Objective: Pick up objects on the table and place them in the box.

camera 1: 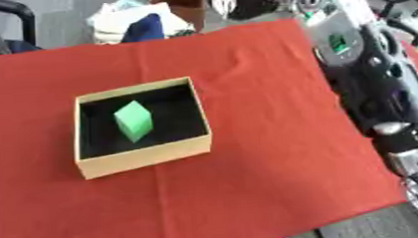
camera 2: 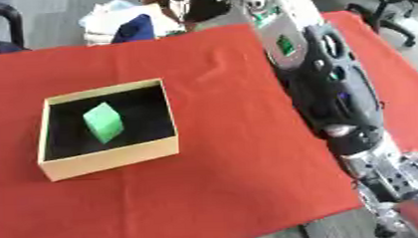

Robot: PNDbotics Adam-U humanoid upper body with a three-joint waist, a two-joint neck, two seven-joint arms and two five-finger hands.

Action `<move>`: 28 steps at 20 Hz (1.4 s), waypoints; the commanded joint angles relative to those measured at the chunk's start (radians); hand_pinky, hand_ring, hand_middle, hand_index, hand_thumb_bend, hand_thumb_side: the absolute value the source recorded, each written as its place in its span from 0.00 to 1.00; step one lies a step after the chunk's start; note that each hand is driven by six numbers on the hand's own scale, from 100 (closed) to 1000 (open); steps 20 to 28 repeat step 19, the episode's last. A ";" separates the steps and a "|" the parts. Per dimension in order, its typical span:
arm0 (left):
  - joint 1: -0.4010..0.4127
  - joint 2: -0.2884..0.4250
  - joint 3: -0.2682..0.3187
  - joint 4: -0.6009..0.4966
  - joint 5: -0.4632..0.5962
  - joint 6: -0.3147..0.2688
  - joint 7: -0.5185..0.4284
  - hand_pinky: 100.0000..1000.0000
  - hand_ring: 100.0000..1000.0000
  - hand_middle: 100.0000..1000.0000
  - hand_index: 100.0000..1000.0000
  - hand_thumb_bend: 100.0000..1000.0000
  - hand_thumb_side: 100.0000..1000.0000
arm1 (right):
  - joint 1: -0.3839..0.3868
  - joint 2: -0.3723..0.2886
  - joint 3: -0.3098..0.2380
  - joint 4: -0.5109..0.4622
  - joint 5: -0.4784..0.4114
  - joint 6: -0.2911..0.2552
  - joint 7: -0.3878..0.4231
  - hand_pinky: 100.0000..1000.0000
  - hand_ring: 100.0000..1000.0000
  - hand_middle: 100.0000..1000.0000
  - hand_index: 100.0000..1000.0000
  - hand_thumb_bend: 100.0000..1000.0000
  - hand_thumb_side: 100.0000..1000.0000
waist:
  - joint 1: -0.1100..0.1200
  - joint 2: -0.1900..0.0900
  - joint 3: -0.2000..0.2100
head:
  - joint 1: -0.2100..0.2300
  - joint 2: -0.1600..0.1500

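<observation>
A tan cardboard box [camera 1: 142,160] with a dark inside stands on the red tablecloth [camera 1: 275,153], left of the middle. A green block [camera 1: 133,121] lies tilted inside it. My right arm [camera 2: 333,91], black with silver joints, runs down the right side from the top. Its hand [camera 2: 391,180] is raised near the top middle, over the cloth's far part and well away from the box. Nothing can be made out in that hand. My left hand is out of sight.
Beyond the far edge of the cloth lie white and dark blue things [camera 1: 139,24]. An office chair [camera 2: 387,10] stands at the back right. The cloth's front edge [camera 1: 338,221] runs askew across the lower right.
</observation>
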 commanded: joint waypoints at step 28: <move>-0.006 0.000 0.014 -0.017 0.009 -0.004 0.002 0.67 0.78 0.57 0.57 0.00 0.16 | 0.201 0.082 -0.280 -0.248 -0.353 -0.048 -0.350 0.61 0.66 0.77 0.94 0.00 0.46 | 0.016 0.005 -0.032 | 0.044 -0.011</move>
